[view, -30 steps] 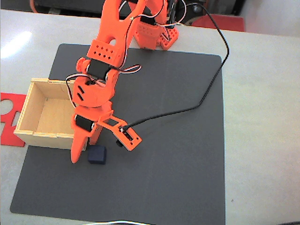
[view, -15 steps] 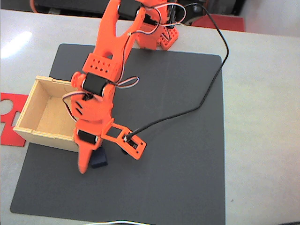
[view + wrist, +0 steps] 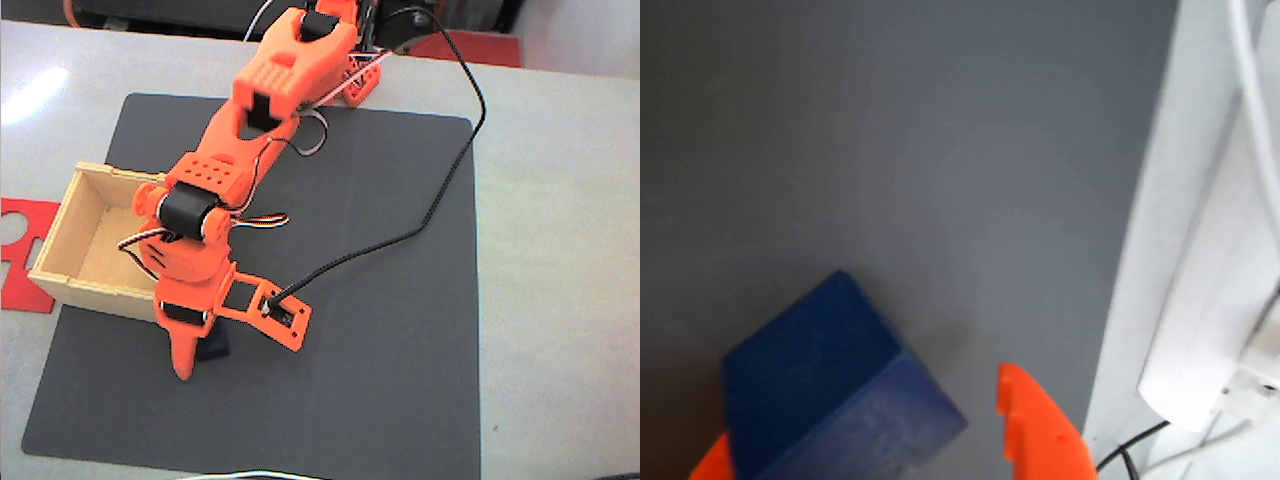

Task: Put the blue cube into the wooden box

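The blue cube [image 3: 830, 385] lies on the dark mat, and in the wrist view it sits between my two orange fingertips [image 3: 1035, 425]. My gripper [image 3: 870, 430] is open around it, with a small gap showing between the right finger and the cube. In the fixed view the gripper [image 3: 200, 355] points down at the mat just in front of the wooden box [image 3: 95, 290]. It covers most of the blue cube [image 3: 216, 348]. The box stands open-topped at the mat's left edge.
A black mat [image 3: 380, 330] covers the work area on a pale table. A flat red cut-out sheet [image 3: 18, 250] lies left of the box. A black cable [image 3: 440, 200] runs across the mat to the wrist. White cables [image 3: 1240, 330] lie beyond the mat's edge.
The arm has stretched forward and dropped, bringing the gripper from beside the cube down over it. The wooden box has turned slightly since a second ago.
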